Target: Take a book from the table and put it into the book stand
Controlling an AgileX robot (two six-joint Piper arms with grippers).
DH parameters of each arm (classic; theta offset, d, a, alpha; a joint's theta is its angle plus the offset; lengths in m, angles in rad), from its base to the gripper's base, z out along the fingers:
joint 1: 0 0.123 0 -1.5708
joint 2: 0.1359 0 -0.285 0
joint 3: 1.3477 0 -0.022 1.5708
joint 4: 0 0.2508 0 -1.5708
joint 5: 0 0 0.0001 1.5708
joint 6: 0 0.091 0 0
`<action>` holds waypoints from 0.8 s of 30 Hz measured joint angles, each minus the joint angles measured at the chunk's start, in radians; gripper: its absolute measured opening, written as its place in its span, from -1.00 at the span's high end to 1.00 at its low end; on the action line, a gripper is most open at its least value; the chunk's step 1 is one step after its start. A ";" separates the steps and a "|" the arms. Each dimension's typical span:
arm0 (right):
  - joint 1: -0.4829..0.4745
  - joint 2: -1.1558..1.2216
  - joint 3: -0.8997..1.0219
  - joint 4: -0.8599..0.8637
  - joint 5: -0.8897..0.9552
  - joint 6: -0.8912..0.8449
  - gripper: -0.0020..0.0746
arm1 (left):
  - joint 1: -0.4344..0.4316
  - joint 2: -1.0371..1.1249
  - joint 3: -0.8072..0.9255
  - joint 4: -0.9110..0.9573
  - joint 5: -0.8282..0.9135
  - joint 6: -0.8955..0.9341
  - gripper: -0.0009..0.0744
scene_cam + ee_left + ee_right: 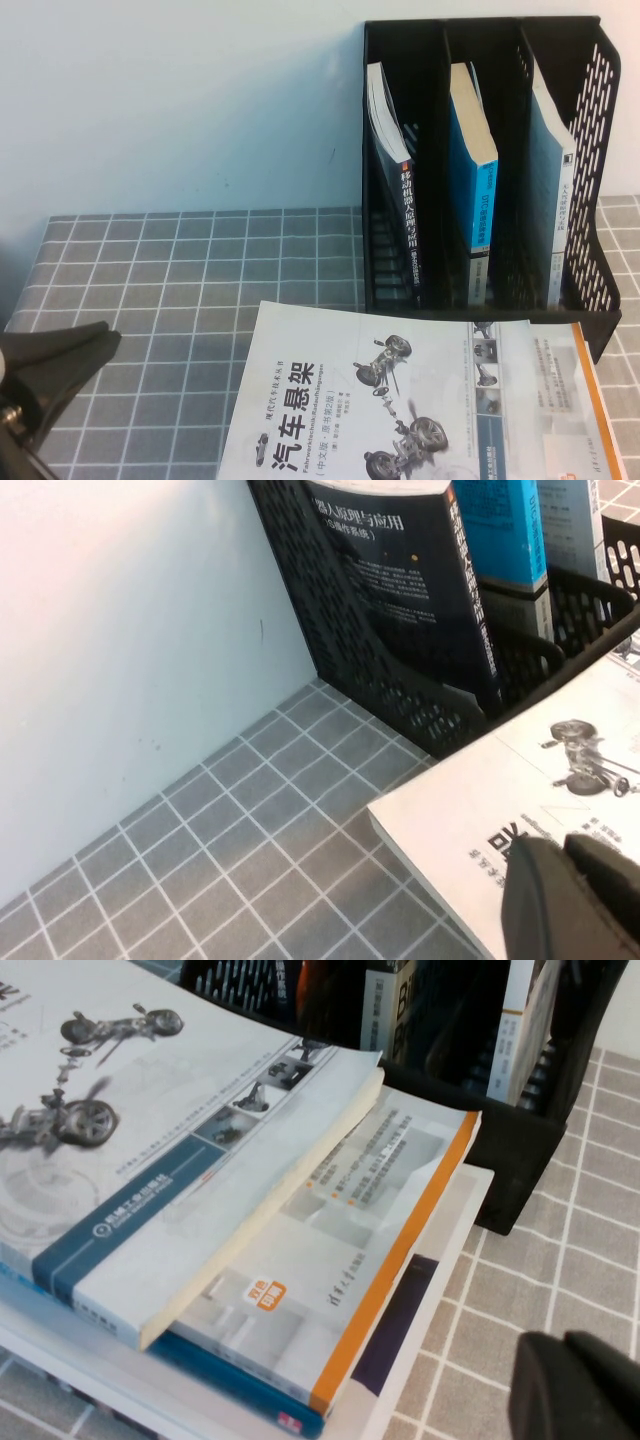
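A black three-slot book stand [592, 290] stands at the back right against the wall. Its slots hold a dark book [405, 210], a blue book [472, 175] and a pale book [550, 180]. In front of it lies a stack of books; the top one is white with a car suspension picture [380, 410], over an orange-edged book [565, 400]. My left gripper [105, 340] is shut and empty at the front left; in the left wrist view [562, 842] it hovers over the top book's [520, 780] corner. My right gripper [562, 1338] is shut and empty, right of the stack [340, 1280], outside the high view.
The table has a grey checked cloth [200, 270], bare on the left between my left gripper and the stand. A pale wall stands right behind the stand. The stack's lower books are a blue one [230, 1380] and a white one [445, 1250].
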State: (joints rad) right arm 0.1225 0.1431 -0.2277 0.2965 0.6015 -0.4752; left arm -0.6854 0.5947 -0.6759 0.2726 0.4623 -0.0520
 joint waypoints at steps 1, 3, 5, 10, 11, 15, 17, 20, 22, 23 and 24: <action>0.000 0.000 0.000 0.000 0.000 0.000 0.96 | 0.000 -0.007 0.008 -0.007 0.000 0.000 0.97; 0.000 0.000 0.000 0.004 0.000 0.000 0.96 | 0.002 -0.036 0.031 -0.039 0.000 0.000 0.97; 0.000 0.000 0.000 0.007 0.000 0.000 0.96 | 0.026 -0.079 0.065 -0.070 0.000 -0.004 0.97; 0.000 0.000 0.000 0.009 -0.002 0.000 0.96 | 0.182 -0.254 0.199 -0.148 -0.083 -0.018 0.97; 0.000 0.000 0.000 0.009 -0.002 0.000 0.96 | 0.219 -0.294 0.235 -0.153 -0.111 -0.018 0.97; 0.000 0.000 0.000 0.009 -0.002 0.000 0.96 | 0.345 -0.441 0.362 -0.180 -0.173 -0.020 0.97; 0.000 0.000 0.000 0.009 -0.002 0.000 0.96 | 0.408 -0.515 0.422 -0.219 -0.168 -0.020 0.97; 0.000 0.000 0.000 0.009 -0.002 0.000 0.96 | 0.487 -0.589 0.499 -0.273 -0.135 -0.022 0.97; 0.000 0.000 0.000 0.009 -0.002 0.000 0.96 | 0.532 -0.602 0.540 -0.289 -0.121 -0.023 0.97; 0.000 0.000 0.000 0.009 -0.002 0.000 0.96 | 0.550 -0.604 0.561 -0.293 -0.120 -0.026 0.97; 0.000 0.000 0.000 0.009 -0.002 0.000 0.96 | 0.562 -0.606 0.577 -0.300 -0.117 -0.026 0.97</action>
State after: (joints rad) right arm 0.1225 0.1431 -0.2277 0.3052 0.5996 -0.4752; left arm -0.1231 -0.0109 -0.0986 -0.0278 0.3451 -0.0781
